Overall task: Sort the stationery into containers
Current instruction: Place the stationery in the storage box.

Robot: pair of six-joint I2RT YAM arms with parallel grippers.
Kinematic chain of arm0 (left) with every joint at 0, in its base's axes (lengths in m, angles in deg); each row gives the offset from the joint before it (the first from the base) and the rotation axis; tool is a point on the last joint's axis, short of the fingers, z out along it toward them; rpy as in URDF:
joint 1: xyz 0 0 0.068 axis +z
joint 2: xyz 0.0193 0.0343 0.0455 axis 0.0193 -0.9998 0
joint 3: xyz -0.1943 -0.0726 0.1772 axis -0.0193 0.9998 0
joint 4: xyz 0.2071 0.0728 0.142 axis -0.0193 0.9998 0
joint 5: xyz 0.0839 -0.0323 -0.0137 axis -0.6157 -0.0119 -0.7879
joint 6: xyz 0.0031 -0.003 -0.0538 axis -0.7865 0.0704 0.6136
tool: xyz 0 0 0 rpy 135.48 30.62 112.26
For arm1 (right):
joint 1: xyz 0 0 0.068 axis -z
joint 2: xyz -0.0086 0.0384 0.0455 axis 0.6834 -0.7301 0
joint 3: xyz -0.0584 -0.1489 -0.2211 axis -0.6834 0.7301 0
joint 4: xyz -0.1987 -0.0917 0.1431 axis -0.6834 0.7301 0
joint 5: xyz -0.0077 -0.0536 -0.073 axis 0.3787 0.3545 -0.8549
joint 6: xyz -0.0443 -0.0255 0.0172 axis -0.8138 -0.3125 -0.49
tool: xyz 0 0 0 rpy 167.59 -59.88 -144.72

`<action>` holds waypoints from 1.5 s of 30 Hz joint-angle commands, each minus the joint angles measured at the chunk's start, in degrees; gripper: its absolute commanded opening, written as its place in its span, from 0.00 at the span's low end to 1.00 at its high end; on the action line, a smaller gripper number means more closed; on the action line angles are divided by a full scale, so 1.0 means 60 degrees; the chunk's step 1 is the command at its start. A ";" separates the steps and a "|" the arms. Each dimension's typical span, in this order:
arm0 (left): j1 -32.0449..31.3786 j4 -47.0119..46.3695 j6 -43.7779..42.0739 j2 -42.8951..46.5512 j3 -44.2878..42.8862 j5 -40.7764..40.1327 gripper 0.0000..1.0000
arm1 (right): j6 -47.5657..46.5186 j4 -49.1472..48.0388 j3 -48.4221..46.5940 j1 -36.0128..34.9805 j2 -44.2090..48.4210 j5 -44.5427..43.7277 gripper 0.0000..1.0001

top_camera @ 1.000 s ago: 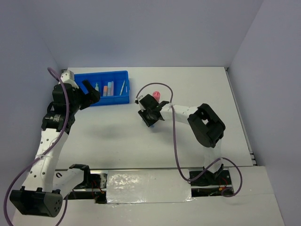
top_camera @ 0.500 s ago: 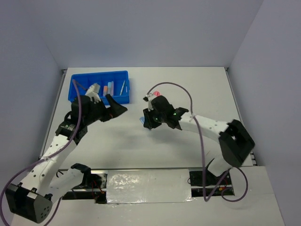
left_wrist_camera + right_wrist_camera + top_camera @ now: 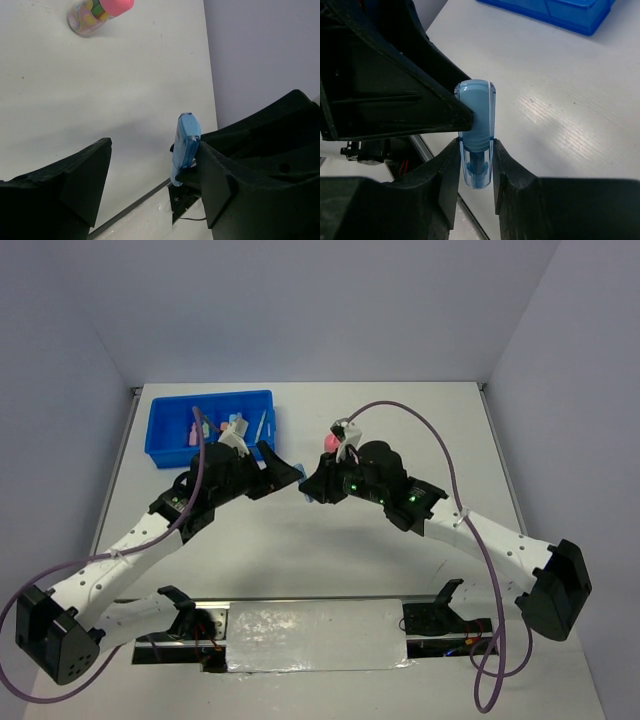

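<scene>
No text, brand, number or sign can be read in any view. The pink-capped cylinder [image 3: 86, 21] has a colourful printed wrap with yellow and green patches, but it is too blurred to make out any letters. The blue tray [image 3: 165, 459] and the translucent blue marker [image 3: 477, 125] show no marking I can read.

Seen from above, my right gripper [image 3: 312, 487] covers all but a sliver of the marker [image 3: 304, 496] and part of the pink-capped cylinder [image 3: 330, 442]; my left arm [image 3: 215, 482] overlaps one near corner of the tray [image 3: 158, 454], whose contents are too small to name.
</scene>
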 commanded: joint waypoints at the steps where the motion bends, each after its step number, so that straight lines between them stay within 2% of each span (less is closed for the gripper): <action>1: -0.0169 -0.0807 0.0442 -0.0251 -0.0236 -0.0208 0.80 | 0.0021 -0.0413 -0.0166 -0.0266 0.0198 0.0088 0.00; 5: -0.0330 -0.1071 0.0560 -0.0486 -0.0309 -0.0281 0.71 | -0.0023 -0.0428 -0.0181 -0.0413 0.0066 0.0029 0.00; 7: -0.0403 -0.1217 0.0590 -0.0603 -0.0324 -0.0325 0.62 | -0.0023 -0.0428 -0.0196 -0.0457 -0.0007 -0.0029 0.00; 8: -0.0433 -0.1233 0.0590 -0.0647 -0.0353 -0.0296 0.55 | -0.0037 -0.0442 -0.0210 -0.0471 -0.0022 -0.0088 0.00; 9: -0.0448 -0.1233 0.0590 -0.0764 -0.0396 -0.0296 0.40 | 0.0006 -0.0442 -0.0210 -0.0500 -0.0022 -0.0161 0.00; 10: -0.0491 -0.1204 0.0532 -0.0823 -0.0440 -0.0310 0.32 | 0.0021 -0.0442 -0.0181 -0.0486 -0.0022 -0.0249 0.00; 11: -0.0506 -0.1160 0.0459 -0.0925 -0.0557 -0.0296 0.15 | 0.0050 -0.0442 -0.0167 -0.0501 -0.0022 -0.0438 0.00; 12: -0.0506 -0.1087 0.0371 -0.0984 -0.0660 -0.0281 0.09 | 0.0080 -0.0428 -0.0152 -0.0501 -0.0051 -0.0585 0.02; 13: -0.0492 -0.0956 -0.0080 -0.1057 -0.0820 -0.0354 0.05 | 0.0138 -0.0442 -0.0123 -0.0501 -0.0051 -0.0746 0.13; 14: -0.0332 -0.0374 -0.0476 -0.1130 -0.1489 -0.0470 0.00 | 0.0211 -0.0384 -0.0050 -0.0472 -0.0008 -0.0980 0.58; 15: -0.0215 0.0096 -0.0886 -0.1334 -0.1989 -0.0660 0.00 | 0.0313 -0.0340 0.0052 -0.0471 0.0065 -0.1490 0.72; 16: -0.0069 0.0579 -0.1934 -0.1495 -0.2472 -0.1126 0.00 | 0.0343 -0.0282 0.0329 -0.0428 0.0254 -0.1756 0.81; 17: 0.0238 0.1599 -0.2495 -0.1671 -0.3594 -0.1551 0.00 | 0.0373 -0.0122 0.0520 -0.0399 0.0372 -0.2135 0.99; 19: 0.0532 0.2629 -0.3913 -0.2490 -0.4698 -0.2867 0.00 | 0.0475 0.0084 0.1075 -0.0034 0.0737 -0.2707 1.00; 20: 0.1085 0.3447 -0.4284 -0.2856 -0.5675 -0.3860 0.00 | 0.0533 0.0201 0.1296 0.0171 0.0870 -0.2739 1.00; 24: 0.2479 0.3675 -0.5853 -0.5462 -0.7337 -0.6107 0.00 | 0.0593 0.0099 0.2468 0.1051 0.1632 -0.2287 1.00; 26: 0.3413 0.3529 -0.6585 -0.6473 -0.8475 -0.6491 0.00 | 0.0461 0.0288 0.2587 0.1257 0.2027 -0.2110 1.00; 27: 0.3912 0.3572 -0.7008 -0.7536 -0.9063 -0.6463 0.00 | 0.0272 0.0435 0.2588 0.1257 0.2246 -0.2052 1.00; 28: 0.4091 0.3659 -0.7274 -0.8112 -1.0301 -0.6448 0.00 | 0.0154 0.0799 0.2559 0.1257 0.2350 -0.2022 1.00; 29: 0.4224 0.3747 -0.7508 -0.9104 -1.0850 -0.6811 0.00 | -0.0108 0.0962 0.2529 0.1257 0.2481 -0.1950 1.00; 31: 0.4589 0.3938 -0.7935 -0.9872 -1.2109 -0.6742 0.00 | -0.0461 0.1444 0.2500 0.1272 0.2891 -0.1803 1.00; 33: 0.4824 0.3837 -0.7616 -1.0388 -1.2277 -0.6333 0.00 | -0.0857 0.1739 0.2514 0.1315 0.3315 -0.1758 1.00; 37: 0.5001 0.2726 -0.7336 -1.0389 -1.0991 -0.6009 0.12 | -0.1136 0.2208 0.2354 0.1330 0.3742 -0.1671 1.00; 41: 0.5016 0.2869 -0.6765 -1.0812 -1.0798 -0.6169 0.17 | -0.1355 0.2399 0.2061 0.1330 0.3932 -0.1217 1.00; 43: 0.5030 0.3000 -0.6530 -1.0974 -1.0797 -0.6403 0.24 | -0.1429 0.2545 0.1958 0.1330 0.4035 -0.1143 1.00; 45: 0.5060 0.3234 -0.6413 -1.1179 -1.0812 -0.6536 0.37 | -0.1502 0.2692 0.1797 0.1330 0.4195 -0.1143 1.00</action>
